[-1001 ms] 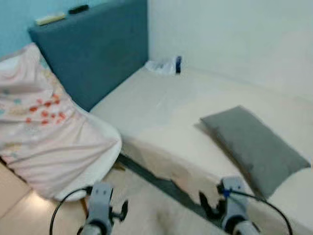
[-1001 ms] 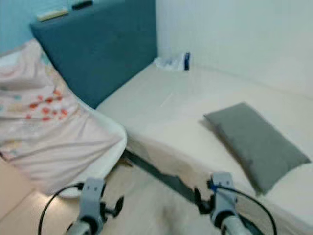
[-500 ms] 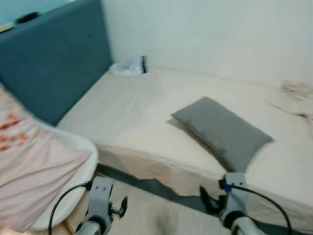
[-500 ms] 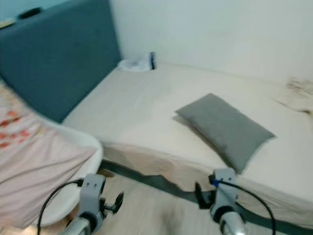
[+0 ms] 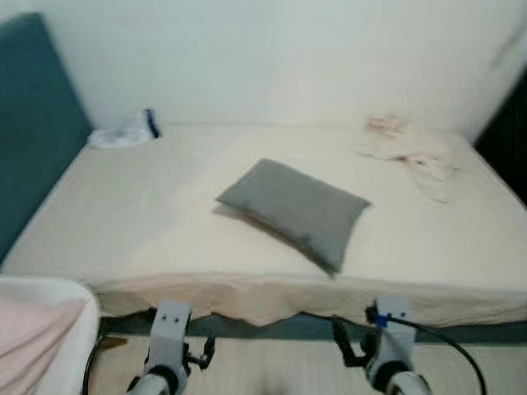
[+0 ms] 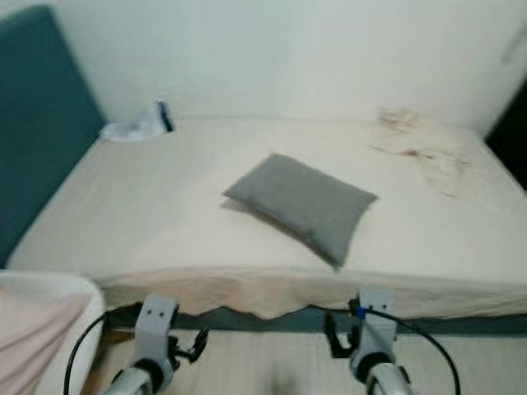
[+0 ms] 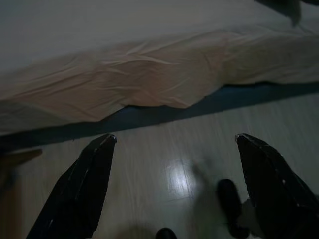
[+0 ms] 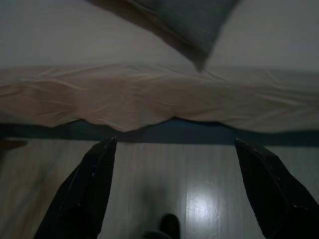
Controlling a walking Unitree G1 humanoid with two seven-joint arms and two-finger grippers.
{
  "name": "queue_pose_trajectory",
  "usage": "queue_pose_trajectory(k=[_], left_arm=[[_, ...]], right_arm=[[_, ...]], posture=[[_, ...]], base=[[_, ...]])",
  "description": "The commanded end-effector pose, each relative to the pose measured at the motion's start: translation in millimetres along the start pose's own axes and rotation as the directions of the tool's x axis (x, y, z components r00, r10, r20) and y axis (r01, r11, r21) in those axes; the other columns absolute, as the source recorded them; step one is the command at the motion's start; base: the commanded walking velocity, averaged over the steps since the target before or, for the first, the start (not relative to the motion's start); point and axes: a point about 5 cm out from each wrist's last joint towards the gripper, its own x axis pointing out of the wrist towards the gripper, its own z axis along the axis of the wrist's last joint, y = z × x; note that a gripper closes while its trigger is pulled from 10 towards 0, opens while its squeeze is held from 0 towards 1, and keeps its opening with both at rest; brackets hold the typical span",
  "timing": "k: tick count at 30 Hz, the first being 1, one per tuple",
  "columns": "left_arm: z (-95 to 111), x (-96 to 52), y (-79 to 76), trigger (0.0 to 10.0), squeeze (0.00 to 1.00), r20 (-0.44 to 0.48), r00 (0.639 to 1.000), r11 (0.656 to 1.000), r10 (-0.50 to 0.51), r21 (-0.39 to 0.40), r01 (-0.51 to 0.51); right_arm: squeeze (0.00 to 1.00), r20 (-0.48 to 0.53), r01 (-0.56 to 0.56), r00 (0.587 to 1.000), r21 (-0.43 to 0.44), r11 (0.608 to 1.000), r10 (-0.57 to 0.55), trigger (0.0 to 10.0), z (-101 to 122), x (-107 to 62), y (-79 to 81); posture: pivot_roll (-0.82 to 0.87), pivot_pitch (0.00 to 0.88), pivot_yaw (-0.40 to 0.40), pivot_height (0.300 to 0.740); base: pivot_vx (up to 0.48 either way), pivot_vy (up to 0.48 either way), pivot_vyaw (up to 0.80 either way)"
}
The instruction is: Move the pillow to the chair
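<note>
Pillow [image 5: 295, 211], grey and flat, lies askew near the middle of the bed [image 5: 148, 239], on its cream sheet; a crumpled pale cloth [image 5: 408, 152] sits well apart toward the far corner, and a small white-and-blue bundle [image 5: 125, 132] lies by the teal headboard [image 5: 33, 148]. Chair [image 5: 45, 329], white with pink fabric on it, stands beside the bed; left gripper [image 7: 174, 149] and right gripper [image 8: 174, 149] hang low over the wooden floor [image 8: 199, 189], both with fingers spread wide, holding nothing.

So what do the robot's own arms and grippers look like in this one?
Two silver-grey arms end in boxy grey wrist blocks. The left gripper and right gripper each have two long, tapered black fingers. A black cable loops off each wrist, and the right wrist carries a small blue mark.
</note>
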Motion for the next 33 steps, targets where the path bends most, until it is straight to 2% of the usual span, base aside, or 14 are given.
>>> queue_pose_trajectory(k=[1,19,28,33], left_arm=[[-3.2,0.0,-1.3,10.0,0.00,-0.009,1.000,1.000,-0.004,-0.001,0.004],[-0.3,4.1,-2.9,10.0,0.00,0.006,1.000,1.000,-0.007,0.007,0.007],[0.4,4.2,-3.0,10.0,0.00,0.012,1.000,1.000,-0.012,0.017,0.012],[0.7,4.3,-3.2,10.0,0.00,0.015,1.000,1.000,-0.018,0.014,0.018]], right_arm=[[0.00,-0.031,0.008,0.999,0.008,1.000,-0.008,10.0,-6.4,-1.8,-3.2],[0.00,-0.022,0.018,1.000,0.006,1.000,-0.018,10.0,-4.3,0.6,-5.8],[0.00,-0.014,0.017,1.000,0.010,1.000,-0.017,10.0,-4.0,0.6,-5.9],[0.00,-0.017,0.015,1.000,0.005,1.000,-0.015,10.0,-3.6,0.5,-5.5]], posture=[[-0.07,0.110,0.042,0.740],[-0.08,0.110,0.047,0.740],[-0.08,0.111,0.049,0.740],[-0.08,0.114,0.049,0.740]], base=[[0.000,0.000,-0.71],[0.000,0.000,-0.71],[0.000,0.000,0.00],[0.310,0.000,0.00]])
